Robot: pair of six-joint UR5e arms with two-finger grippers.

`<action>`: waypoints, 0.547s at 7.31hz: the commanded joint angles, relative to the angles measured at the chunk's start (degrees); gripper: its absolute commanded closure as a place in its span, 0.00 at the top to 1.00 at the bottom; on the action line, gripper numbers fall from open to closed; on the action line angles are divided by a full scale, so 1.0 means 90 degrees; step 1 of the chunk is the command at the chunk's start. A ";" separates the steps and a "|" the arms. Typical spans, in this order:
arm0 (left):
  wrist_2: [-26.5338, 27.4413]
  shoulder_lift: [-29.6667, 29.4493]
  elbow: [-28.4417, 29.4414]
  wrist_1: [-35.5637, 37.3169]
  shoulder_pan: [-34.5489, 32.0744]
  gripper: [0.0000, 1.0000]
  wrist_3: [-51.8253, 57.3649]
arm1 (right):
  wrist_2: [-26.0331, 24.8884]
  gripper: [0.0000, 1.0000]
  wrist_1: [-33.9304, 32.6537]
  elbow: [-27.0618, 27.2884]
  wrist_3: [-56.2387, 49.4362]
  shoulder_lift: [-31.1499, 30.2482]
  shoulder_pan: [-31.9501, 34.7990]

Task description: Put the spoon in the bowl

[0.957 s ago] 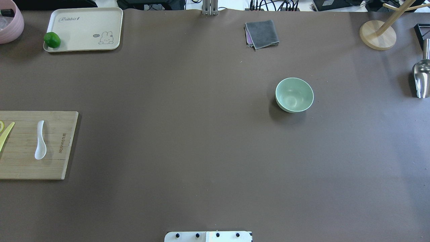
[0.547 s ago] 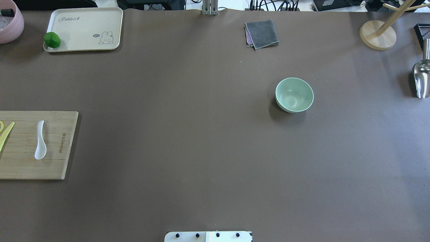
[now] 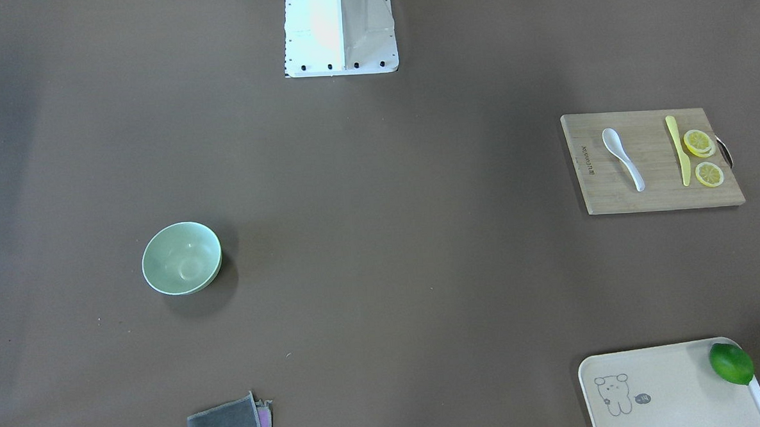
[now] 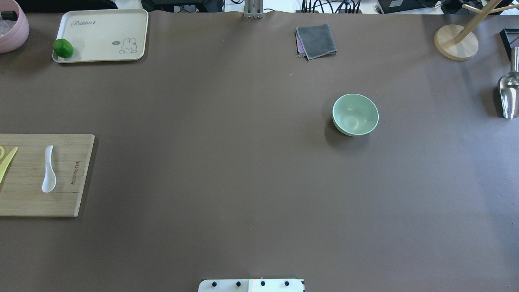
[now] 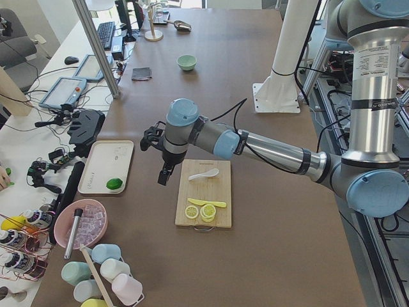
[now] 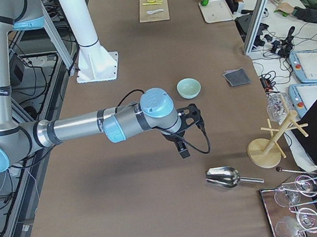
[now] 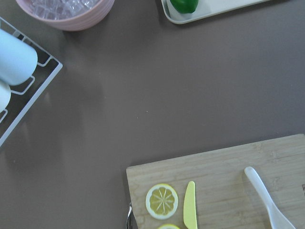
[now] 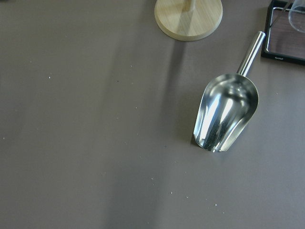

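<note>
The white spoon (image 4: pixel 48 169) lies on a wooden cutting board (image 4: pixel 24 198) at the table's left edge, scoop toward the robot. It also shows in the front view (image 3: pixel 622 158) and the left wrist view (image 7: pixel 267 200). The mint-green bowl (image 4: pixel 355 114) stands empty and upright right of centre, far from the spoon. My left gripper (image 5: pixel 165 174) shows only in the exterior left view, above the table beside the board's far edge. My right gripper (image 6: pixel 182 149) shows only in the exterior right view, near the bowl (image 6: pixel 188 88). I cannot tell whether either is open or shut.
A yellow knife (image 3: pixel 677 149) and lemon slices (image 3: pixel 699 142) share the board. A cream tray (image 4: pixel 101 36) holds a lime (image 4: pixel 63 48). A grey cloth (image 4: pixel 316 40), a metal scoop (image 4: pixel 509 95), a wooden stand (image 4: pixel 455 42) and a pink ice bowl (image 4: pixel 12 28) line the edges.
</note>
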 commanded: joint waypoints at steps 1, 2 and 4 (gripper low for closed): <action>-0.0014 -0.0377 0.0255 -0.0298 0.0012 0.98 -0.0358 | 0.0118 1.00 0.0539 -0.0439 0.0206 0.0325 -0.0027; -0.0014 -0.0407 0.0256 -0.0589 0.0041 0.98 -0.0990 | 0.0109 1.00 0.1017 -0.0460 0.0574 0.0364 -0.0423; -0.0004 -0.0339 0.0654 -0.1837 0.0469 0.98 -0.1152 | -0.0725 1.00 0.1119 -0.0509 0.3201 0.1102 -0.1933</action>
